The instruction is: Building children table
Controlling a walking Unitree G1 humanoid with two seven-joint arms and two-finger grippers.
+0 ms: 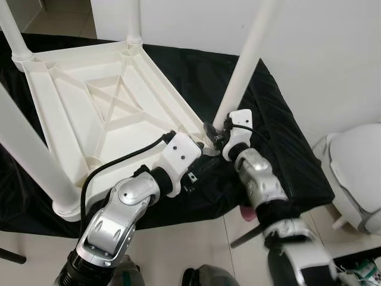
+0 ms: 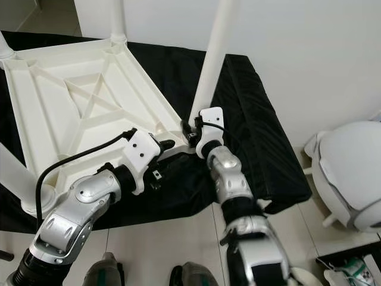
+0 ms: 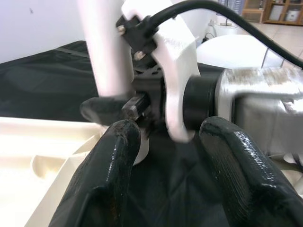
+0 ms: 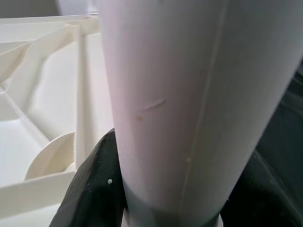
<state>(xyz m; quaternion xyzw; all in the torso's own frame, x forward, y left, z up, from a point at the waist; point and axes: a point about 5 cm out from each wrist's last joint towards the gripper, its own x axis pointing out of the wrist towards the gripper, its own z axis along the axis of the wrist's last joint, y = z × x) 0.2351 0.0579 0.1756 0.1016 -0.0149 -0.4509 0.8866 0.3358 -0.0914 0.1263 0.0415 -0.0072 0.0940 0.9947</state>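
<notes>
A white plastic children's table (image 1: pixel 89 107) lies upside down on a black cloth (image 1: pixel 286 137). At its near right corner a white leg (image 1: pixel 244 65) stands up from the socket. My right gripper (image 2: pixel 189 134) is shut on the base of this leg, and the right wrist view shows the leg (image 4: pixel 180 94) held between the black fingers (image 4: pixel 92 189). My left gripper (image 3: pixel 173 161) is open just beside that corner, its fingertips (image 3: pixel 113 175) apart with nothing between them, pointing at the leg (image 3: pixel 106 47) and the right wrist.
Three other legs stand in the table's corners, at near left (image 1: pixel 30 155), far left (image 1: pixel 12 30) and far middle (image 1: pixel 134 21). A white rounded plastic object (image 1: pixel 357 173) sits on the tiled floor to the right. A white wall rises behind.
</notes>
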